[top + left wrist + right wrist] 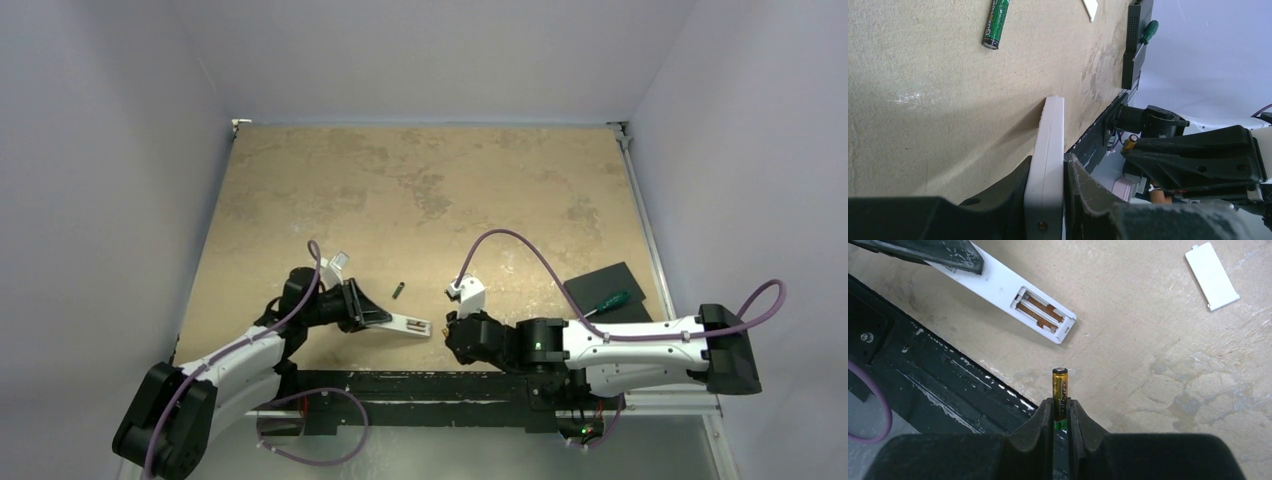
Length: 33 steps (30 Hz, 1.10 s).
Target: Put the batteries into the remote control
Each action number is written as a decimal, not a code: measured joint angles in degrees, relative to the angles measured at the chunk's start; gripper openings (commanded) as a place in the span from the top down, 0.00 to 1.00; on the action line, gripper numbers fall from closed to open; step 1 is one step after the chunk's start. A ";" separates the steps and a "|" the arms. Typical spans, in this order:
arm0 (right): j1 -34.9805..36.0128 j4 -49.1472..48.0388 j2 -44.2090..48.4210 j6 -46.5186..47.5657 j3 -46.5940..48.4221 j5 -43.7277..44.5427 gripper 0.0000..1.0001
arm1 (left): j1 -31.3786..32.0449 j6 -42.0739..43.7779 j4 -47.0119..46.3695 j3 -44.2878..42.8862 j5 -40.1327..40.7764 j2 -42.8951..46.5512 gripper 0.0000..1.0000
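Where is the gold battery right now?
In the right wrist view, the gold battery is pinched in the right gripper, near the open battery recess of the remote control.

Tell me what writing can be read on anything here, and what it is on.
Green battery: white lettering along its side, too blurred to read.
Gold battery in the right hand: dark print along it, too small to read.
Remote and cover: no writing visible.
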<state>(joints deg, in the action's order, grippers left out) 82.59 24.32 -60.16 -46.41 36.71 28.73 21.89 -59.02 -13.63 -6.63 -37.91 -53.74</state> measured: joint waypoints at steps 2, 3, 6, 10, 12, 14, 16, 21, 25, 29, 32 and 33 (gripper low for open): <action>0.02 -0.09 -0.28 0.94 0.70 0.00 1.00 | 0.00 0.00 -0.63 0.00 -0.20 -0.79 0.71; 0.00 -0.22 -0.39 1.29 1.01 0.00 1.00 | 0.00 -0.02 -0.90 0.00 -0.26 -1.11 0.65; 0.02 -0.48 -0.81 2.12 1.81 0.02 1.00 | 0.04 0.11 -0.42 0.00 0.37 -2.08 0.55; 0.00 -0.61 -1.84 2.60 2.40 0.02 1.00 | 0.04 0.24 0.92 0.00 1.27 -2.97 0.48; 0.00 -0.63 -2.36 2.62 2.56 0.04 1.00 | 0.04 0.28 1.29 0.00 1.53 -3.28 0.47; 0.00 -0.61 -2.54 2.60 2.56 0.02 1.00 | 0.04 0.50 1.55 0.00 1.88 -3.76 0.45; 0.00 -0.66 -2.51 2.60 2.56 0.04 1.00 | 0.04 1.09 2.23 -0.04 2.29 -4.24 0.43; 0.00 -0.79 -2.95 2.58 2.56 0.09 1.00 | 0.04 2.40 5.60 -1.88 3.65 -5.53 0.39; 0.00 -0.79 -4.17 2.58 2.60 0.11 1.00 | 0.04 3.58 7.58 -3.72 5.14 -6.14 0.36; 0.00 -0.76 -5.20 2.60 3.06 0.24 1.00 | 0.04 4.81 10.45 -5.51 6.69 -6.14 0.32; 0.00 -0.76 -5.60 2.60 3.69 0.26 1.00 | 0.04 5.90 13.70 -7.32 8.33 -6.14 0.31; 0.00 -0.76 -5.73 2.62 3.89 0.31 1.00 | 0.04 6.25 14.88 -7.91 8.87 -6.14 0.31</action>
<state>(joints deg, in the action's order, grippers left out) 82.59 23.55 -65.89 -43.79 40.60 29.04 21.93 -52.77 1.26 -14.55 -29.04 -59.88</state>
